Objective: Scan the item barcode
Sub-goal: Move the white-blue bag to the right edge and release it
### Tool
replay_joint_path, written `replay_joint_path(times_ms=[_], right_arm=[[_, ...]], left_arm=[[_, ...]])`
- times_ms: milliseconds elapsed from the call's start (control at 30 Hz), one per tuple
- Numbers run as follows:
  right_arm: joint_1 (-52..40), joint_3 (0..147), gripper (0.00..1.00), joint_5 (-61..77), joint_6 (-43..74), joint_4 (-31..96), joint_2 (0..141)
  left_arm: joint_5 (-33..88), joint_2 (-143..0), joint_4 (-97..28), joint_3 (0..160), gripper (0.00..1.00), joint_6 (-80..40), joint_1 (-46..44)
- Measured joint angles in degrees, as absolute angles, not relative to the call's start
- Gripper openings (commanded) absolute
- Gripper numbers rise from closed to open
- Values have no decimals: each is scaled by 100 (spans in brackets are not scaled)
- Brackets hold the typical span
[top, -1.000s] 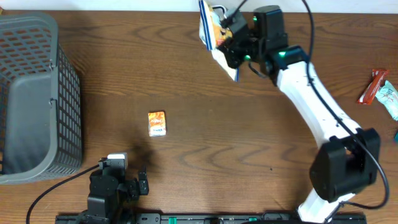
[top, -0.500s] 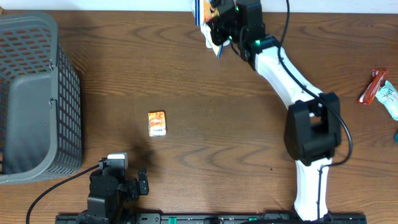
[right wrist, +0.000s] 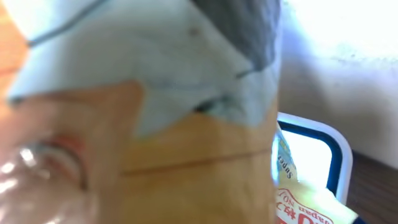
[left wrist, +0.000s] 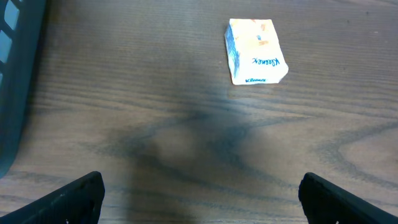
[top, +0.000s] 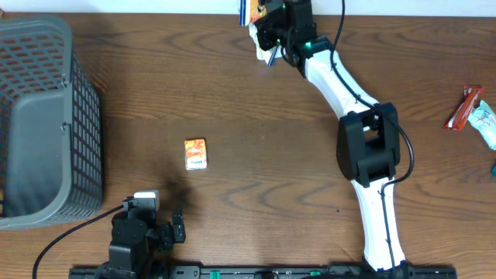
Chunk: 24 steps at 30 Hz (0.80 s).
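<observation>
Above the table point(top: 256, 155), right jaws clamp the packet point(top: 249, 11) aligned roughly near-to-far; left jaws apart.

Right arm point(top: 332, 74): white links, black joints, green lights, black cable. Left arm point(top: 132, 236): black, white block, black cable. Left gripper point(left wrist: 200, 199): black fingers point(left wrist: 68, 199).

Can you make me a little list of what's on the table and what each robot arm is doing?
right arm: right tool shut on the snack bag, held at the table's far edge
left arm: left tool open, holding nothing, near the front edge
tissue pack: lying flat on the table, nothing touching it
basket: grey, at the left side
red wrapper: by the right edge
</observation>
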State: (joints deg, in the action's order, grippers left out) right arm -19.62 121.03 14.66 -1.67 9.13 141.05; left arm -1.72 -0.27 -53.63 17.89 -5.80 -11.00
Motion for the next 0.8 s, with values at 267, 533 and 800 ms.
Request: replay_joint_path(times_ms=[267,533,800], right_arm=[[-2043,12154,1,1339,-32,1341,14101],[-1802,12184,1,1055,117,3435,13607],[-1041,12202,1,-705,8,4827,12790]], left_arm=[[-172,-27,-5363,1789,100,-580,-1100],[-172,-27,-5363,1789,100,-580,-1100],[-172,-27,-5363,1789,100,-580,-1100]])
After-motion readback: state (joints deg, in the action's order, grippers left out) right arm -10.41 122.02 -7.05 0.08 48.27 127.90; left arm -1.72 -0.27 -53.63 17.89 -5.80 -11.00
